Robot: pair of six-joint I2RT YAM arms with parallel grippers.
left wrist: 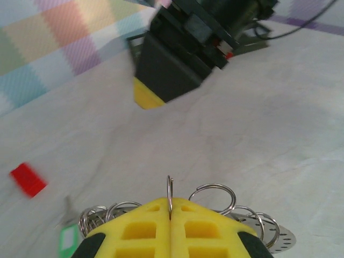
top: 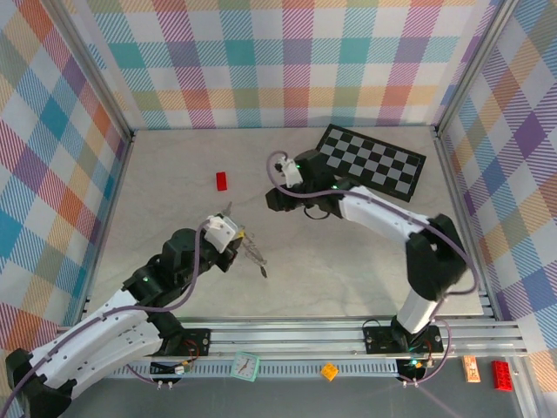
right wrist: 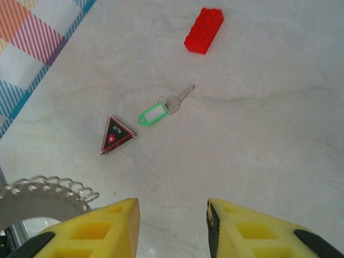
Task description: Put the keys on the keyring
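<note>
- A pale, marble-patterned table (top: 174,174) carries everything; faint grey veins run across its surface.
- A small red brick (top: 221,181) lies flat on the table, left of centre and towards the back. The right wrist view shows studs on its top.
- A black-and-white chequered board (top: 372,162) lies flat at the far right of the table, askew to the back wall and well apart from the brick.
- Pastel plaid walls (top: 278,61) close the table in at the back and on both sides, with metal posts at the corners.
- A ribbed metal rail (top: 305,335) runs along the near edge.
- In front of the rail lie a teal-and-white square piece (top: 246,366), a small orange piece (top: 329,371), a peach piece (top: 471,369) and a second red brick (top: 502,374).
</note>
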